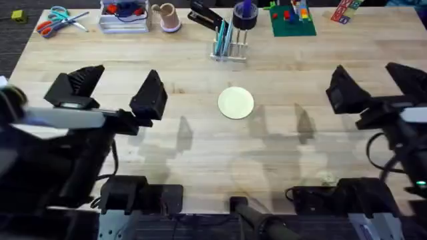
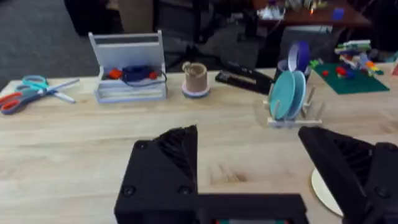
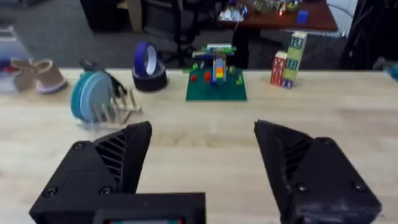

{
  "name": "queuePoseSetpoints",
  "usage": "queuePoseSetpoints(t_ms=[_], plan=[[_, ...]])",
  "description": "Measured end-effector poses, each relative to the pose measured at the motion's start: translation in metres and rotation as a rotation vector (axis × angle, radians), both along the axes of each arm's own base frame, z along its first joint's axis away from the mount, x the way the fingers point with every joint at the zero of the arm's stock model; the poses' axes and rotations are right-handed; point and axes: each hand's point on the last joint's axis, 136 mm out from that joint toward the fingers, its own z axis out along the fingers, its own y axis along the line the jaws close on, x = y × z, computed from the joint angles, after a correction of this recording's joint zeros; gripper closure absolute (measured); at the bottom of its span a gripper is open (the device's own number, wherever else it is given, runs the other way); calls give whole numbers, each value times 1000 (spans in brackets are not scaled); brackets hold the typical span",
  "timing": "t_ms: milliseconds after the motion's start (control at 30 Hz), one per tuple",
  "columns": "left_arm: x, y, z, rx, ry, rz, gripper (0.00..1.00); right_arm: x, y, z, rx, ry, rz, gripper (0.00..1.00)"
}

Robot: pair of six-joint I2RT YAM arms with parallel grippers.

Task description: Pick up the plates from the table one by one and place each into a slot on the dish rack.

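Observation:
A pale yellow-green plate (image 1: 235,103) lies flat on the table (image 1: 200,147) near the middle; its edge (image 2: 323,190) peeks out beside my left gripper's finger. The dish rack (image 1: 229,48) stands at the back centre with teal plates upright in its slots (image 2: 287,93) (image 3: 91,94). My left gripper (image 1: 117,87) hovers open to the left of the flat plate, holding nothing. My right gripper (image 1: 373,83) hovers open at the far right, also holding nothing.
Along the back edge sit scissors (image 1: 59,20), a clear tray of red and blue items (image 1: 124,17), a pink cup (image 1: 168,17), a black stapler (image 1: 205,16), a tape roll (image 1: 245,15), a green baseplate with bricks (image 1: 292,19) and letter blocks (image 1: 345,11).

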Motion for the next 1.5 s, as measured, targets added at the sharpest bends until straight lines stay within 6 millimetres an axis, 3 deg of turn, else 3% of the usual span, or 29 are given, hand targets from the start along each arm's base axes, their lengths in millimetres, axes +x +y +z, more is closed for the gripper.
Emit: queuePoseSetpoints(t_ms=[167,333,633,867,1133,1167,1333,1367,1500], plan=[[-3,0,5,-7,181,0,10,-1,0,5,0,149,0,7],[3,0,3,-8,402,2,8,2,0,-3,-1,354,0,7],[41,0,-22,-8,687,4,8,16,0,-30,-2,674,0,7],[54,0,-53,-7,822,4,8,29,0,-43,-3,760,0,7],[57,0,-56,-7,830,4,8,29,0,-46,-3,773,0,8],[57,0,-56,-11,830,6,51,29,0,-46,-3,773,0,8],[58,-6,-55,-32,827,-24,840,29,0,-46,-2,774,0,7],[58,-10,-54,-42,822,-45,928,29,0,-46,-3,773,0,7],[62,-33,-45,-112,786,-167,960,29,0,-45,-2,773,0,9]])
